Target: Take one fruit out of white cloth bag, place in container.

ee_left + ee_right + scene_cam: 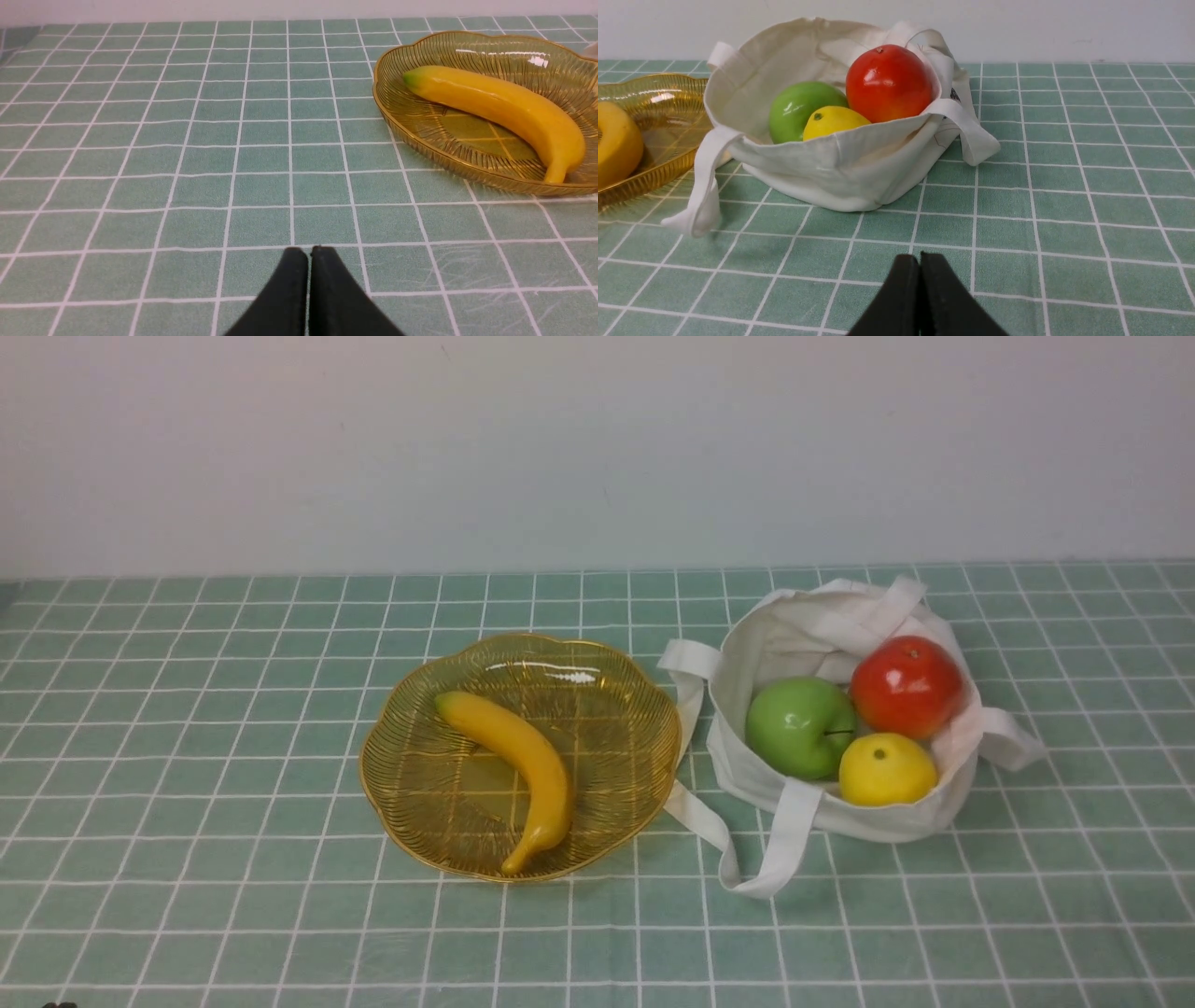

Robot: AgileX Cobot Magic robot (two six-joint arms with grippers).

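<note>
Your left tool point(308, 254) sits low over the table point(187, 140), its two black fingers pressed together with nothing between them, pointing across bare checked cloth with the dish point(397, 112) off to one side. Your right tool point(920, 261) is posed the same way: low, level, fingers together and empty, aimed at the bag point(840, 163) just ahead of it. Neither arm shows in the front view.

The banana point(523, 765) lies inside the dish point(401, 803), running diagonally from its green tip at the far left of the bowl to its stem near the front rim. The bag point(747, 756) stands just to the right of the dish, mouth open, one strap draped toward the dish's edge and another looped on the table in front.

The front view lets you see straight into the bag: a green apple point(798, 726), a red apple point(906, 686) and a lemon point(887, 770) packed together. The right wrist view shows the bag's slumped front wall, hiding the lower halves of those fruits, and only a sliver of the banana point(616, 144). The left wrist view shows none of the fruit in the bag, only the banana point(495, 102).
</note>
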